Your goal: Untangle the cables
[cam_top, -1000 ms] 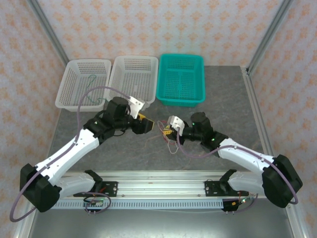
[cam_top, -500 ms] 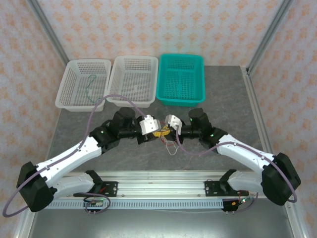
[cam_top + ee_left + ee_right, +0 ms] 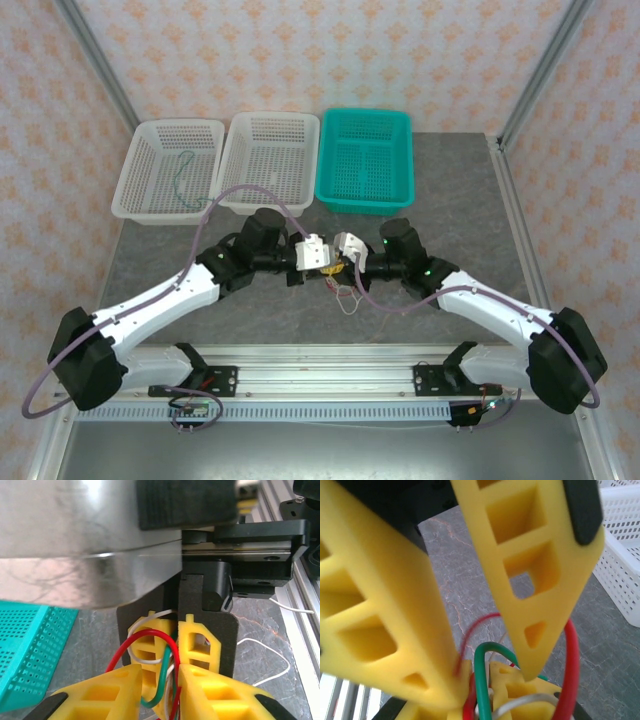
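Where hands (image 3: 326, 268) (image 3: 340, 270) meet, three cables (image 3: 165, 671), three baskets (image 3: 140, 172) (image 3: 240, 166) (image 3: 365, 199)

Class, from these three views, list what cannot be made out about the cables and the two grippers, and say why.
- Top view: how the cables cross is too small to see, and the left gripper and right gripper cover the tangle.
- Left wrist view: the left gripper is cut off by the bottom edge, so its grip is unclear.
- Right wrist view: the wire ends below the right gripper are blurred and cropped.
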